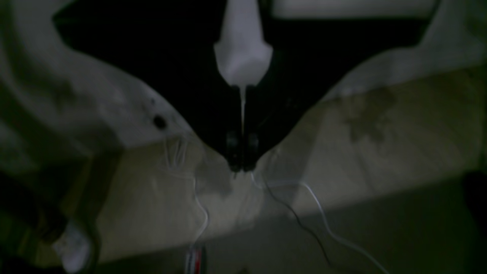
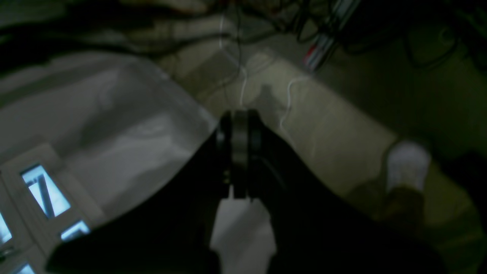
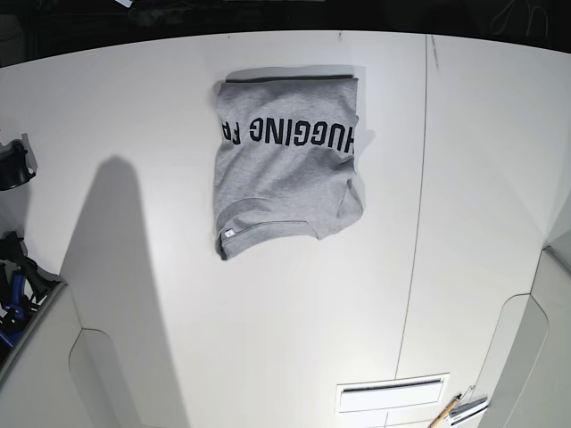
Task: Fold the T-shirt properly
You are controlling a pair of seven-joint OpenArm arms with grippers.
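Your left gripper (image 1: 242, 165) has its fingers drawn together with nothing between them, and your right gripper (image 2: 240, 114) looks closed and unloaded too, though its view is dark. Neither wrist view shows the cloth and neither gripper appears in the base view, so I'd judge both arms are parked aside to leave the shirt alone. The T-shirt (image 3: 285, 160) lies in the upper middle of the white table (image 3: 268, 339), lettering up, collar towards the lower edge of the base view. Its narrow, nearly straight-sided shape suggests the sleeves and sides are tucked in and the body shortened, so folding seems well along, perhaps finished. The collar end sits slanted, and a loose bulge shows at its right in the view; if you want it neater, smooth that gently, since a hard pull could undo the fold.
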